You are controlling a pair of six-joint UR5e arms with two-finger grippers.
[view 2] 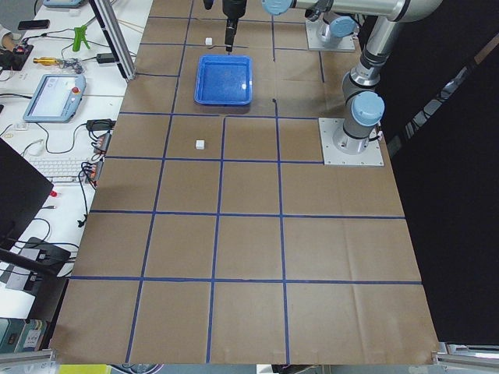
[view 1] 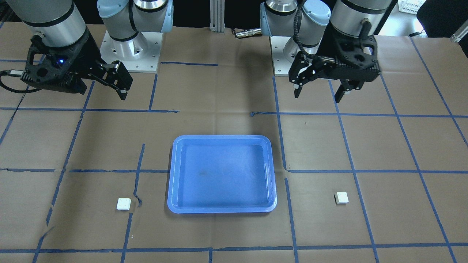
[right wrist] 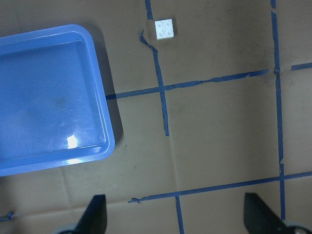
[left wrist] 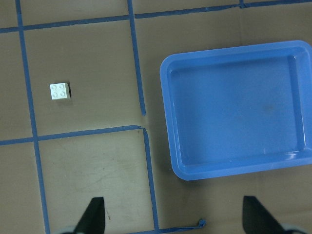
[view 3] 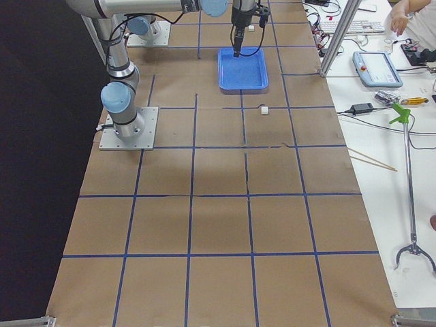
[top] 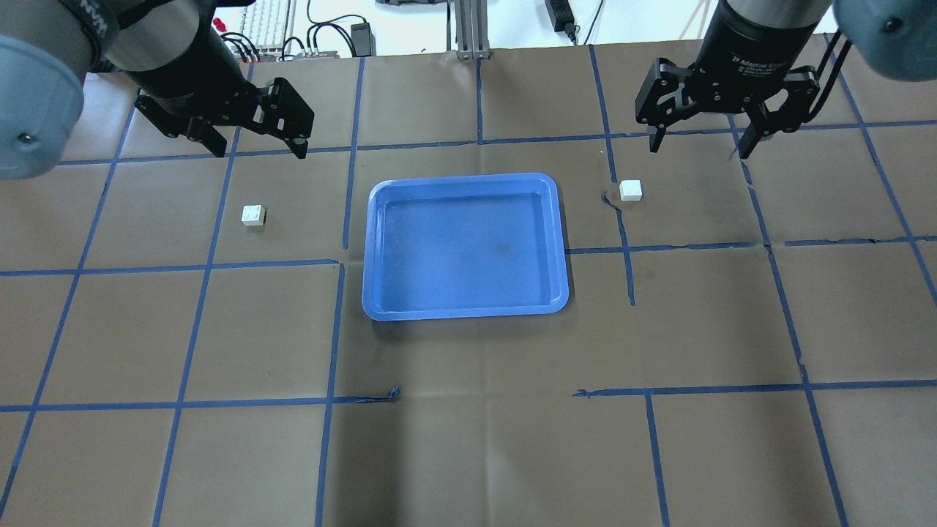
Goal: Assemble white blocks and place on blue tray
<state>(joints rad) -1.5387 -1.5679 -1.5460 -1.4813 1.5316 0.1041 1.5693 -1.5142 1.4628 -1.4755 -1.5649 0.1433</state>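
The blue tray point(top: 465, 178) lies empty at mid-table. One white block point(top: 253, 215) sits on the paper to the tray's left, and it also shows in the left wrist view point(left wrist: 60, 91). The other white block point(top: 630, 190) sits to the tray's right, and it also shows in the right wrist view point(right wrist: 165, 29). Both lie studs up and apart from each other. My left gripper point(top: 256, 143) hovers open and empty beyond the left block. My right gripper point(top: 699, 145) hovers open and empty beyond the right block.
Brown paper with a blue tape grid covers the table point(top: 468, 439). The two arm bases point(view 1: 129, 51) stand on the robot's side. A keyboard and tools point(view 2: 66, 167) lie on a bench beside the table.
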